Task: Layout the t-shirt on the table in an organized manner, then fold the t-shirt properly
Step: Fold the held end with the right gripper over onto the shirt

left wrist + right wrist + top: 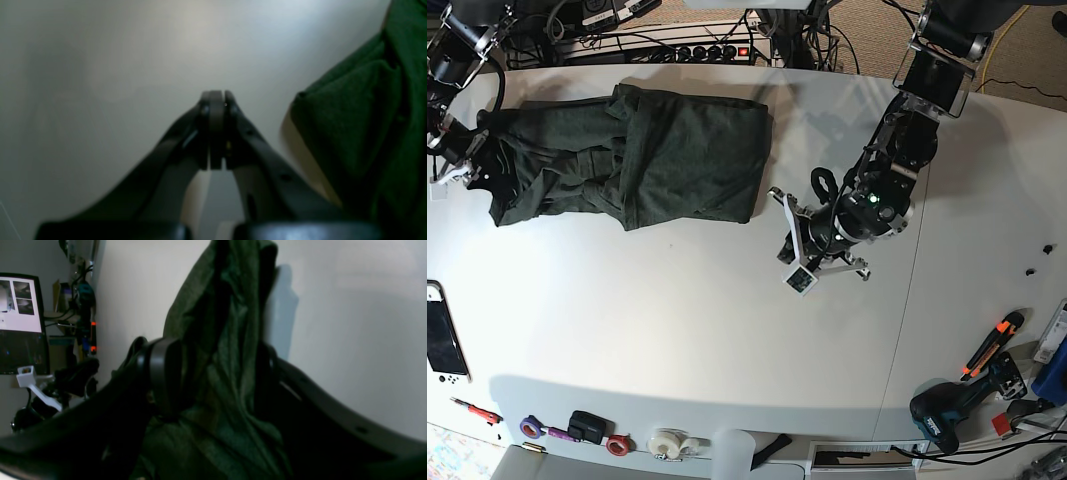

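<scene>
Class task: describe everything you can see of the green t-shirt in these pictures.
The t-shirt is dark green, faintly heathered, soft cotton by its look, and plain. It lies bunched and partly folded on the white table, at its far side, with creased folds along one end and a smoother panel at the other. The right hand has cloth gathered between its fingers at the creased end. The left hand is shut and apart from it.

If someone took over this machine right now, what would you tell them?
Left gripper: shut, empty, over bare table beside the t-shirt.
Right gripper: part open around a bunch of the t-shirt at its far-left edge in the base view.
T-shirt: lies bunched and wrinkled at the table's upper left.
Done: one end between the right gripper's fingers.
Left: spread it flat, then fold.
</scene>
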